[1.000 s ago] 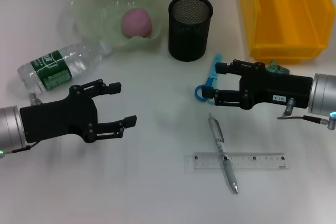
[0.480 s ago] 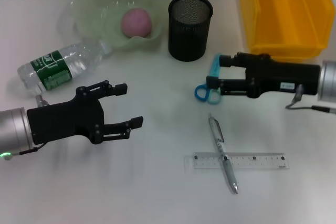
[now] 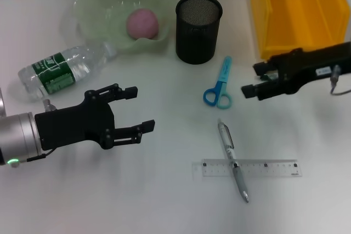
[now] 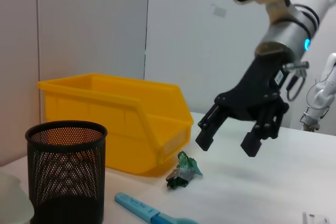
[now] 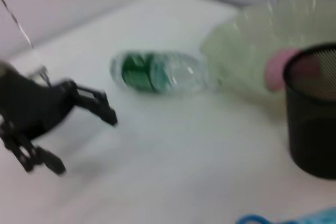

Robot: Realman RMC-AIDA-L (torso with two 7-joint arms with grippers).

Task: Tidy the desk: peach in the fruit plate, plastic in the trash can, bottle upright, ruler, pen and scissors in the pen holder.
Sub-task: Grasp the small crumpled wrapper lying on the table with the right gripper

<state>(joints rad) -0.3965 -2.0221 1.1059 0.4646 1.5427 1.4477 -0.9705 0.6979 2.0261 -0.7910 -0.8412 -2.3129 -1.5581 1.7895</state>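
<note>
The pink peach (image 3: pixel 143 23) lies in the pale green fruit plate (image 3: pixel 93 4). A clear bottle (image 3: pixel 63 69) with a green label lies on its side at the left. Blue scissors (image 3: pixel 219 86) lie flat in front of the black mesh pen holder (image 3: pixel 198 28). A pen (image 3: pixel 233 160) lies across a clear ruler (image 3: pixel 274 168). Crumpled green plastic (image 4: pixel 184 170) rests on the table beside the yellow bin (image 3: pixel 296 15); my right arm partly hides it in the head view. My right gripper (image 3: pixel 251 80) is open and empty, right of the scissors. My left gripper (image 3: pixel 141 108) is open and empty, below the bottle.
The yellow bin (image 4: pixel 121 119) stands at the back right, next to the pen holder (image 4: pixel 65 171). In the right wrist view the bottle (image 5: pixel 157 72), the plate (image 5: pixel 247 51) and my left gripper (image 5: pixel 84 144) show across the white table.
My right gripper has drawn back to the right, away from the scissors, which now lie uncovered. My left gripper has crept a little to the right.
</note>
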